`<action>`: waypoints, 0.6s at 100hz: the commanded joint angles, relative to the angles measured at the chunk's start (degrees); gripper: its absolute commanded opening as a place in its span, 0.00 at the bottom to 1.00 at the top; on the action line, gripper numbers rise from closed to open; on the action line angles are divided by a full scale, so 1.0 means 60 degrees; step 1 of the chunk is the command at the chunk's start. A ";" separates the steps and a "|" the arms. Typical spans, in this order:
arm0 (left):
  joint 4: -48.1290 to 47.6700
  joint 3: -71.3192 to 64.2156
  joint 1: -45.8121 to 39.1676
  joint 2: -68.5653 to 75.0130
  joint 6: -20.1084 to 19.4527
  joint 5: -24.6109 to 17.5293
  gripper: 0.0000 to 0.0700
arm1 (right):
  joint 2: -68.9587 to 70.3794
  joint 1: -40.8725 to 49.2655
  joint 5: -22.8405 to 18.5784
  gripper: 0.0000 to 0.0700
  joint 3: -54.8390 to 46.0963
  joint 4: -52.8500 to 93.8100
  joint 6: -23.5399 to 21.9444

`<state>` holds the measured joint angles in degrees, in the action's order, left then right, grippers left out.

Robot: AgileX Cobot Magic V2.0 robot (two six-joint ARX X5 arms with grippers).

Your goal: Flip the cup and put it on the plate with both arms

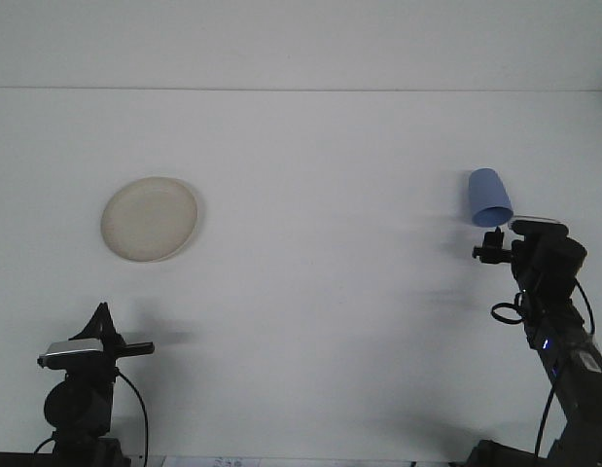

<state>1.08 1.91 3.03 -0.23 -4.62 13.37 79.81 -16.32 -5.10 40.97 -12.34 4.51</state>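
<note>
A blue cup (488, 197) lies on its side at the right of the white table, its mouth facing the near side. A cream plate (150, 218) lies flat at the left, with nothing on it. My right gripper (493, 239) reaches forward, its tip just on the near side of the cup's mouth; whether it touches the cup is unclear. My left gripper (104, 311) rests low at the bottom left, well short of the plate, its fingers meeting in a point and holding nothing.
The white table (320, 292) stretches between plate and cup. Its far edge runs across the top of the view. The right arm's cable (507, 311) loops beside its wrist.
</note>
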 commanded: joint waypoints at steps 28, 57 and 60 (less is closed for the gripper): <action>0.0120 -0.0179 -0.0011 0.0007 -0.0073 0.0022 0.02 | 0.2364 -0.0667 -0.1206 0.71 0.0291 -0.2696 0.0266; 0.0120 -0.0179 -0.0011 0.0007 -0.0073 0.0022 0.02 | 0.3679 -0.0787 -0.1694 0.70 0.1184 -0.3330 0.0146; 0.0120 -0.0179 -0.0011 0.0007 -0.0073 0.0022 0.02 | 0.3836 -0.0787 -0.1698 0.70 0.1333 -0.3366 0.0146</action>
<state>1.08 1.91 3.03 -0.23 -4.62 13.37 100.01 -20.71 -15.00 46.87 -31.70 5.74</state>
